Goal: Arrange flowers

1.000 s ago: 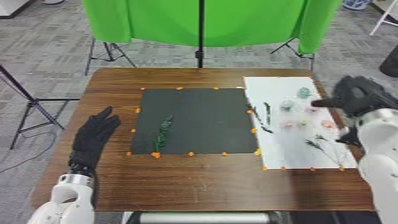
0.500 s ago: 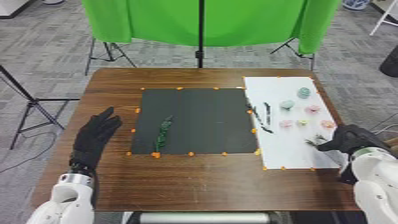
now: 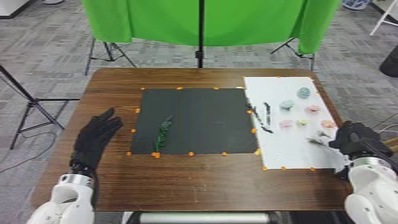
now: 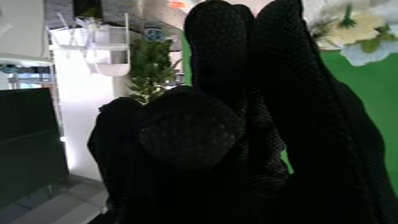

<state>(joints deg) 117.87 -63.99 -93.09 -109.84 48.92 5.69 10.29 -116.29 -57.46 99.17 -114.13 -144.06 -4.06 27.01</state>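
Observation:
In the head view, my left hand (image 3: 95,137) rests open over the table's left side, left of the black sheet (image 3: 204,117). A green leafy sprig (image 3: 163,134) lies on that sheet's left part. My right hand (image 3: 359,141) is at the white sheet's right edge, holding a thin green sprig (image 3: 317,141) by its stem. Pink flowers (image 3: 312,108), a yellow one (image 3: 302,122), pale green ones (image 3: 287,104) and dark stems (image 3: 267,114) lie on the white sheet (image 3: 289,155). In the right wrist view, my right hand (image 4: 293,120) has curled fingers.
Orange markers (image 3: 156,155) run around the black sheet on the brown table (image 3: 195,187). A green cloth (image 3: 160,20) and stands are behind the table. Cream and white flowers (image 4: 351,34) show beyond my hand in the right wrist view.
My right hand has come from the white sheet's far right toward the front, then turned so its fingers point more away from me. The left hand has barely moved.

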